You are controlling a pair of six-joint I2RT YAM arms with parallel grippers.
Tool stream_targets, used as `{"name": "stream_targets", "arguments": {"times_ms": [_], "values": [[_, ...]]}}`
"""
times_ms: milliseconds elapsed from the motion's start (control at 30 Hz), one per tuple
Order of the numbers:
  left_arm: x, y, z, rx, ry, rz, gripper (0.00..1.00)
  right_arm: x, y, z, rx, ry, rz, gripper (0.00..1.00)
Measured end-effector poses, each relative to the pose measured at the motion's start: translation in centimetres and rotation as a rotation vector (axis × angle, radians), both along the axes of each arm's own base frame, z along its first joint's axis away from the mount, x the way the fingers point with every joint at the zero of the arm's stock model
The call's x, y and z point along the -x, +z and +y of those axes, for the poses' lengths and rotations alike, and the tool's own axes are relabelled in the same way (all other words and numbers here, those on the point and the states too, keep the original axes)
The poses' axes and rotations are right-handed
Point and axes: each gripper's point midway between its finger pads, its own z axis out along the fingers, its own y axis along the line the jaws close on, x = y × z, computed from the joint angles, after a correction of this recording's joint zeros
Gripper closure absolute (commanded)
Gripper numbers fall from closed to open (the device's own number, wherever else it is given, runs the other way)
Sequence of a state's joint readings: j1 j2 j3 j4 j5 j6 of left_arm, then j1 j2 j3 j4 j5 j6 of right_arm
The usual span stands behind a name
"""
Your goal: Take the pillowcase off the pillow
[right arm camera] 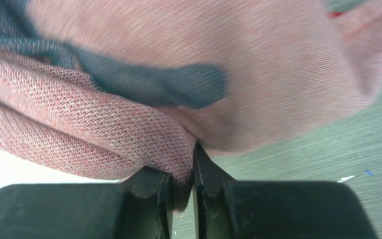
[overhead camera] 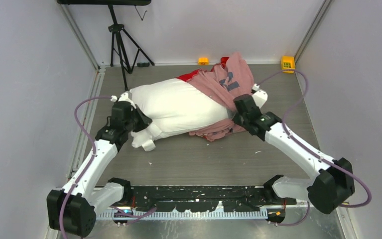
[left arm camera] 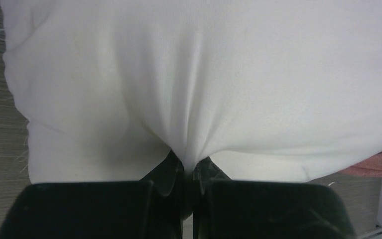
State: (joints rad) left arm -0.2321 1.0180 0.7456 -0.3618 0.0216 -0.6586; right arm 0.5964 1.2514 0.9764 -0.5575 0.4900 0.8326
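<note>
The plump white pillow lies across the middle of the table, mostly bare. The pillowcase is turned inside out, faded pink with grey-blue blotches, and bunched over the pillow's right end; a strip of bright red shows at its far side. My left gripper is shut on a pinch of the pillow's left end, and the white cloth fills the left wrist view. My right gripper is shut on a fold of the pillowcase at its near right edge.
A black tripod stands at the back left. A small orange block and a yellow block sit by the back wall. Grey walls close in the left, right and back. A black rail runs between the arm bases.
</note>
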Motion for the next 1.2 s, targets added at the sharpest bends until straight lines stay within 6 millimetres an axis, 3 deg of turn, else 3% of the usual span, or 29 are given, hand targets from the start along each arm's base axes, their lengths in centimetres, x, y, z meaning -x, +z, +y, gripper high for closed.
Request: {"name": "stream_targets", "arguments": {"times_ms": [133,200,400,633,733,900,1000,1067,1133,1200], "values": [[0.8,1.6,0.2,0.046,-0.017,-0.02,1.0,-0.1,1.0,-3.8,-0.074,-0.096,-0.031,0.83],[1.1,2.5,0.0,0.064,-0.035,-0.027,1.0,0.2,1.8,-4.5,-0.098,-0.108,-0.046,0.88],[1.7,4.2,-0.3,0.089,-0.068,-0.026,1.0,1.4,4.6,-5.6,-0.15,-0.119,-0.119,0.9],[2.2,6.4,-0.1,0.076,-0.092,-0.041,1.0,2.5,7.7,-5.2,-0.147,-0.001,-0.163,0.9],[2.5,9.0,0.1,0.058,-0.104,-0.056,1.0,2.5,10.9,-4.7,-0.152,0.052,-0.196,0.9],[3.1,15.3,0.2,0.037,-0.151,-0.122,1.0,2.5,17.9,-4.3,-0.171,0.107,-0.296,0.89],[3.6,17.7,0.0,0.026,-0.185,-0.116,1.0,2.6,20.6,-4.3,-0.165,0.126,-0.315,0.89],[3.6,18.1,-0.3,0.02,-0.214,-0.08,1.0,1.9,21.6,-4.2,-0.138,0.134,-0.291,0.89],[3.0,17.3,-0.6,0.023,-0.245,-0.019,1.0,0.7,22.0,-4.0,-0.107,0.138,-0.255,0.87],[2.3,15.3,-1.0,0.043,-0.274,0.067,0.96,-1.6,21.3,-3.6,-0.067,0.135,-0.204,0.69]]}}
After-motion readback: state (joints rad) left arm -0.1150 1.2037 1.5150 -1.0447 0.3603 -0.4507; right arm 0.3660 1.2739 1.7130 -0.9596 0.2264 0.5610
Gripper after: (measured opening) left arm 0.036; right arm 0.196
